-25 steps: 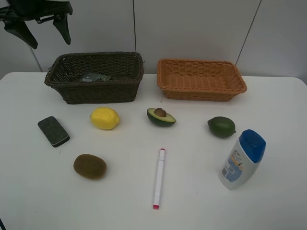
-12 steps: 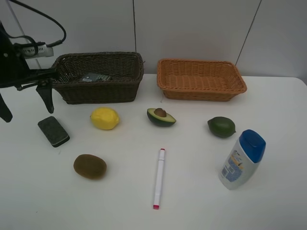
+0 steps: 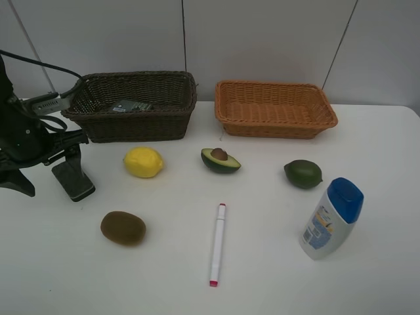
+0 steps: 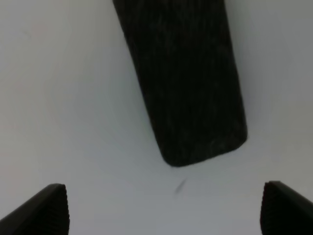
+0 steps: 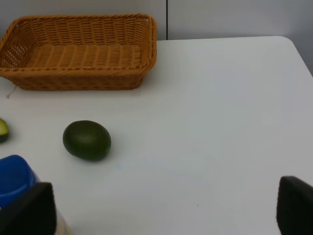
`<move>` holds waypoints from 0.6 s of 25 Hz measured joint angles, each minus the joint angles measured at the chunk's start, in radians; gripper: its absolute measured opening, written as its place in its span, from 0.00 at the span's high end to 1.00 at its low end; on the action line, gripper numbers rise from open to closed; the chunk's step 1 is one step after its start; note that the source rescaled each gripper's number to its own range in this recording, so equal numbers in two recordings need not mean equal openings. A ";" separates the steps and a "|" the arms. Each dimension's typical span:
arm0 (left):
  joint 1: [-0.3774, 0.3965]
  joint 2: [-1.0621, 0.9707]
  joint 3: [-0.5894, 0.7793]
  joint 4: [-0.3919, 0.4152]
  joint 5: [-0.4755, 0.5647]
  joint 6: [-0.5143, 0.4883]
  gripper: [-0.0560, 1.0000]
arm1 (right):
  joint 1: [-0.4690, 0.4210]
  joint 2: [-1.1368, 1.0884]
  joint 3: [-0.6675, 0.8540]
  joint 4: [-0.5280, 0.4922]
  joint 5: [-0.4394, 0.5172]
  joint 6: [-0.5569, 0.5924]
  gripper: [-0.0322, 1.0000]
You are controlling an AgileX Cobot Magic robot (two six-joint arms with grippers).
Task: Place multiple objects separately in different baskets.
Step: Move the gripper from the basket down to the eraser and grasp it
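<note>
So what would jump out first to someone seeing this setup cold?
The black left gripper at the left of the table, jaws wide open just short of the dark block. Behind, two wicker baskets sit side by side: the dark brown basket with a greenish item in it, the orange basket to its right. The blue-capped bottle stands tallest, front right.

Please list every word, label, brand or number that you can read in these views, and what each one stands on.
No text here is legible.
white blue-capped bottle: blue and orange print on its label, too small to read.
dark green item in the dark brown basket: pale marks, blurred.
white tag beside that basket: blurred.
</note>
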 joint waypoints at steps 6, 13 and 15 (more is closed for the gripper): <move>0.000 0.063 0.002 0.001 -0.137 -0.053 0.00 | 0.000 0.000 0.000 0.000 0.000 0.000 0.01; 0.000 0.136 0.000 0.006 -0.243 -0.075 0.00 | 0.000 0.000 0.000 0.000 0.000 0.000 0.01; 0.000 0.162 -0.002 0.007 -0.263 -0.078 0.00 | 0.000 0.000 0.000 0.000 0.000 0.000 0.01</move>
